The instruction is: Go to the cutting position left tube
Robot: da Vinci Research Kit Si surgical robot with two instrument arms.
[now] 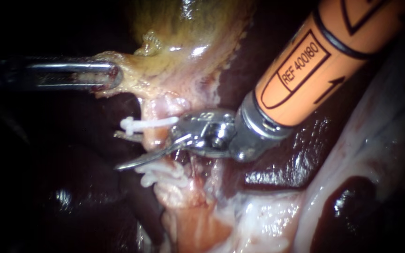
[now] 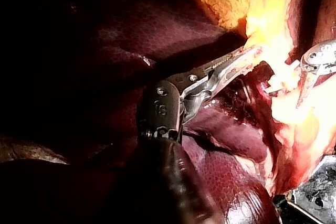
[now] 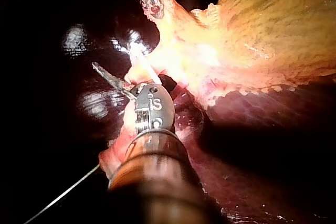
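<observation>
- The tube [image 1: 154, 135] is a pale pink strand in the middle of the scene. It runs from the gallbladder's [image 1: 188, 28] yellowish lower edge toward the near side.
- A white far clip [image 1: 144, 124] crosses the tube just below that edge, with its end sticking out to the left.
- The white near clips [image 1: 158, 175] sit on the same strand closer in, bunched together.
- The right instrument [image 1: 120, 151] comes in from the far right on an orange shaft, and its metal wrist lies just right of the tube.
- Its claw is apart. One thin curved blade crosses in front of the tube and the other tip shows on the far side, so the tube lies in the gap between the far clip and the near clips.
- From the right wrist, the right instrument [image 3: 113, 80] shows one blade pointing left beside the far clip [image 3: 143, 67].
- The left instrument [image 1: 111, 75] reaches in from the left, well apart from the tube. Its claw is clamped on a flap of yellowish tissue at the gallbladder's edge.
- The left wrist view shows the left instrument [image 2: 239, 62] with toothed blades closed on that flap.
- Dark red liver [image 1: 277, 159] lies behind and to the right, and pale tissue runs along the near right.
</observation>
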